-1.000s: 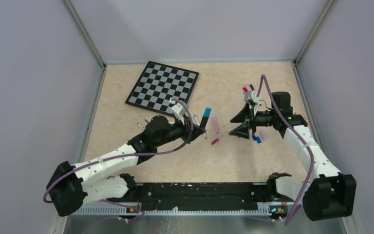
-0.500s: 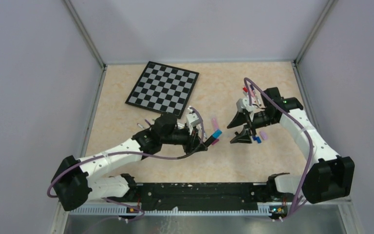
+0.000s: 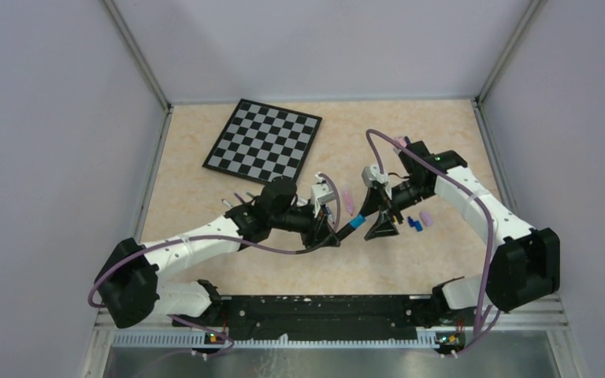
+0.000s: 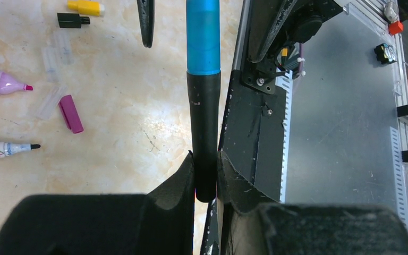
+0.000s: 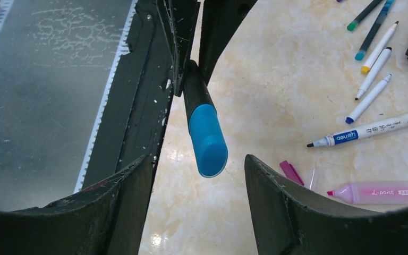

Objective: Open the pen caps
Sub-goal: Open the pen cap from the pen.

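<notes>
A beige marbled desk sits inside grey walls, with a chessboard lying at its far left. Near the middle we see the left fingers clenched on the lower end of a black pen, one pad on each side of the barrel. The left gripper holds it off the desk, pointing toward the right arm, and its blue cap is on. The right gripper stands released, the right fingers spread to either side of the blue cap with a gap on both sides, touching nothing.

Behind the left gripper, the wrist and forearm run low over the desk, and the white arm stretches back diagonally to its base at the near left corner. The right arm climbs from its base at the near right, folds at an elbow close to the right wall and comes back leftward, its wrist tipped down toward the pen.

On the desk around them lie a pink highlighter and a white marker, both with bare tips, a magenta cap, a yellow cap and a black cap. Beyond these we see a fan of thin pens.
</notes>
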